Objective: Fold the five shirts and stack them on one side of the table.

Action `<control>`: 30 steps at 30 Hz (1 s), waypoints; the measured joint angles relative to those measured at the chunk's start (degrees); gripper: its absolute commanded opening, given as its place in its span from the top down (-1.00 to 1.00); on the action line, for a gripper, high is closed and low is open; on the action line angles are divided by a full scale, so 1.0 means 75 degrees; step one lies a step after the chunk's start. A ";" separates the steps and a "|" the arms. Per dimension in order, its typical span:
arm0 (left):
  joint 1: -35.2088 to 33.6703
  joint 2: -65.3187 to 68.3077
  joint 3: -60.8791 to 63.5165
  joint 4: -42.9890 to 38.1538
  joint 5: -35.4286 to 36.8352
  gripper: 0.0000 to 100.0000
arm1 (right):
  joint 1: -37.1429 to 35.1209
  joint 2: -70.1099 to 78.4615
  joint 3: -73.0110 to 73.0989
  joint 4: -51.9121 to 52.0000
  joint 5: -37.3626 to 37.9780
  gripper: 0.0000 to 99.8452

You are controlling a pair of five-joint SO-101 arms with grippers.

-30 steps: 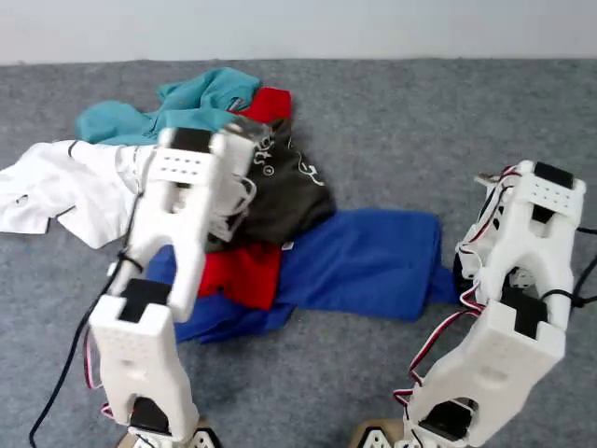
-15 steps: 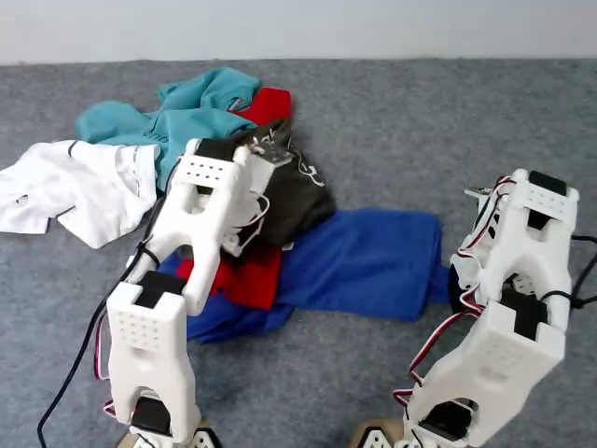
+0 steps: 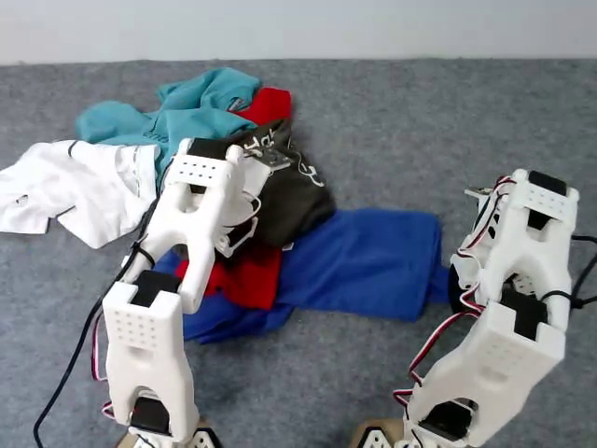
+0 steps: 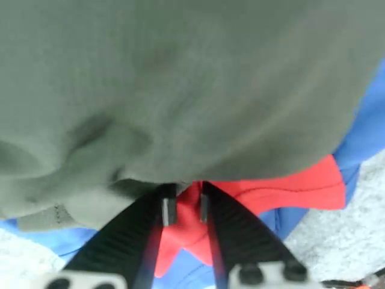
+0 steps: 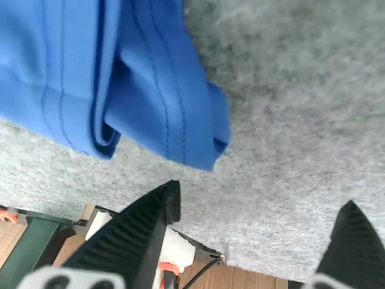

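1. Right gripper [image 5: 258,220] stood wide open over the table [image 3: 420,131], just beside the blue shirt [image 3: 364,261] hem.
2. Left gripper [image 4: 183,208] was pinched on the red shirt [image 3: 244,275], at the dark shirt [image 3: 284,196] edge.
3. Dark shirt overlapped red and blue.
4. White shirt [image 3: 75,187] and teal shirt [image 3: 177,117] lay farthest, unfolded.

Turned the left gripper [image 4: 183,201] a little over the red shirt, at the dark shirt [image 3: 298,196] edge; nudged the right arm [image 3: 522,271] slightly.
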 measured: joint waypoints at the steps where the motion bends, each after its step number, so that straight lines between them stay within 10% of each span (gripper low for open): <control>1: -0.0082 0.0000 -0.0047 0.0000 0.0000 0.83 | 0.0000 0.0000 0.0000 0.0000 0.0000 0.21; 30: -0.0621 -0.1196 0.1067 0.0047 0.0832 0.77 | 0.0000 0.0000 0.0047 -0.0070 0.0000 0.21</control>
